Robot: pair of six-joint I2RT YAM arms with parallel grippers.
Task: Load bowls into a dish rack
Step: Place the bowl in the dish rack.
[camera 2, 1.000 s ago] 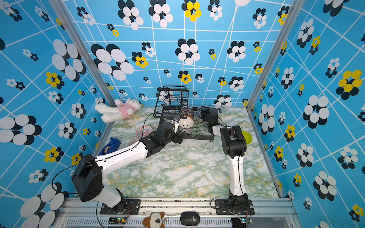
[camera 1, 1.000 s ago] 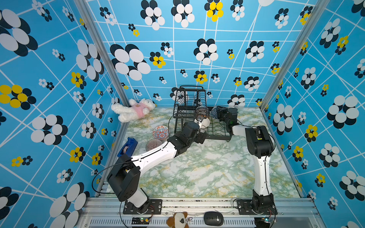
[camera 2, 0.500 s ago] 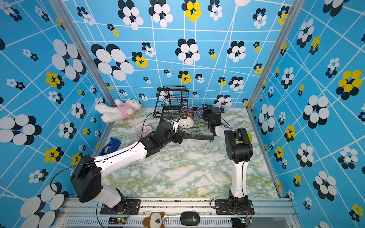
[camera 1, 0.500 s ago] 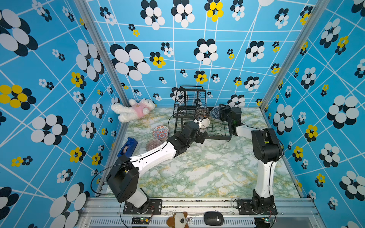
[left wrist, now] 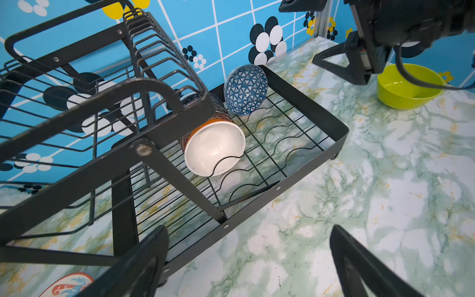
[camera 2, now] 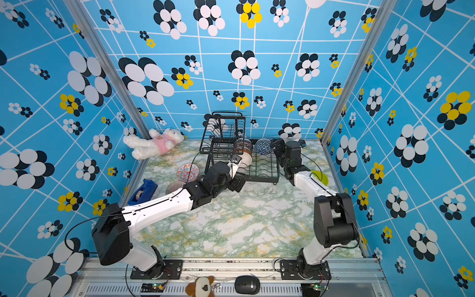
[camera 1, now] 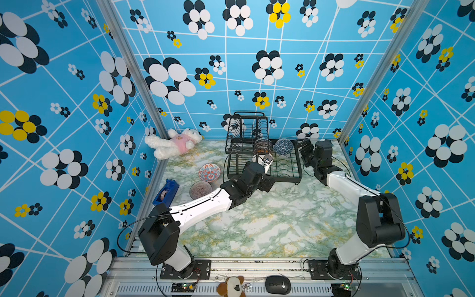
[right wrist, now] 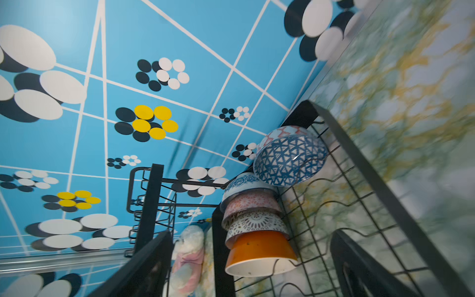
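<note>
The black wire dish rack point(camera 1: 299, 164) point(camera 2: 277, 167) stands at the back middle of the marble table. In its lower tray a stack of bowls point(camera 1: 262, 146) point(left wrist: 214, 147) point(right wrist: 257, 246) lies on its side, and a blue-and-white bowl point(camera 1: 283, 146) point(left wrist: 245, 88) point(right wrist: 290, 159) leans beside it. On the table lie a red-blue floral bowl point(camera 1: 209, 171), a purplish ribbed bowl point(camera 1: 200, 189) and a lime green bowl point(camera 2: 320, 177) point(left wrist: 408, 86). My right gripper point(camera 1: 300, 149) point(right wrist: 250, 236) hangs open just right of the blue-and-white bowl, holding nothing. My left gripper point(camera 1: 267, 177) point(left wrist: 246, 257) is open and empty at the tray's front edge.
A white and pink plush toy point(camera 1: 174, 144) lies at the back left. A blue tape dispenser point(camera 1: 165, 192) sits by the left wall. The rack's raised upper basket point(camera 1: 246, 126) rises on the left end. Blue patterned walls close in three sides.
My right gripper has opened and drawn slightly right, away from the blue-and-white bowl, which stays leaning in the rack. The left arm has barely moved.
</note>
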